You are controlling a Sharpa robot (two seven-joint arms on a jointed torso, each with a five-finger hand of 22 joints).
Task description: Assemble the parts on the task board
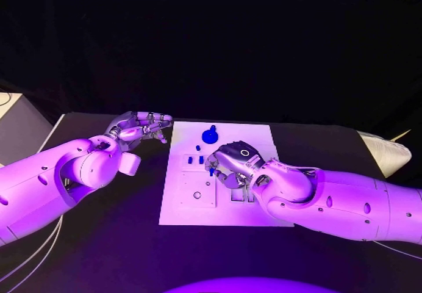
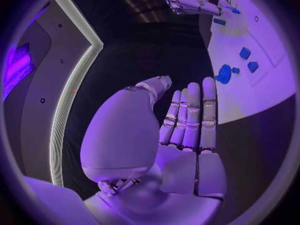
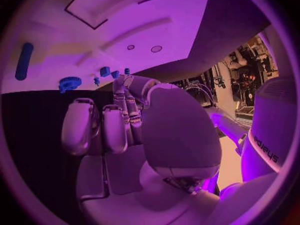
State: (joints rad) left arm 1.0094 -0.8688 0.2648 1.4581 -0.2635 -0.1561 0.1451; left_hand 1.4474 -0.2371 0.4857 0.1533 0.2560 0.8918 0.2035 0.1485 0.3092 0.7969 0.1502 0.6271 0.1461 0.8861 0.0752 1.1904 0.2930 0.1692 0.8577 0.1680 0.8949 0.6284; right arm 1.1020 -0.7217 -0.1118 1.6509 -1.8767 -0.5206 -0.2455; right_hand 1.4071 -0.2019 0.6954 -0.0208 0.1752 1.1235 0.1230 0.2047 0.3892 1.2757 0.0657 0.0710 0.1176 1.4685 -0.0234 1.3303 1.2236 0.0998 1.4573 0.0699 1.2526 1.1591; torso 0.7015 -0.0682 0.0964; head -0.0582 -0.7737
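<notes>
1. Task board (image 1: 189, 207), a white plate, lies in the middle of the black desk (image 1: 105, 256); every place below is given from it.
2. Blue parts lie on it: a round gear-like part (image 1: 209, 135) sits near the board's far edge, and two small blue pieces (image 1: 195, 160) stand side by side nearer its middle, toward the left-arm side.
3. The board's face also carries shallow outlined recesses and small round holes (image 1: 197, 195); what, if anything, sits in them cannot be told.
4. The right hand (image 1: 232, 160) is over the middle of the board, fingers curled down toward its surface, with a small blue piece (image 1: 212, 173) at its fingertips. The hand is pinching that piece.
5. In the right wrist view the gear-like part (image 3: 70, 83) and several small blue pieces (image 3: 105, 71) lie along the board's edge, and a long blue bar (image 3: 24, 61) lies further in on the white surface (image 3: 125, 15).
6. The left hand (image 1: 141, 127) hovers just off the board's far corner on the left-arm side, over the desk. Its fingers (image 2: 191, 116) are stretched out straight and close together, and it holds nothing.
7. In the left wrist view the gear-like part (image 2: 224, 74) and small blue pieces (image 2: 245, 53) rest on the board (image 2: 262, 92) beyond those fingers.
</notes>
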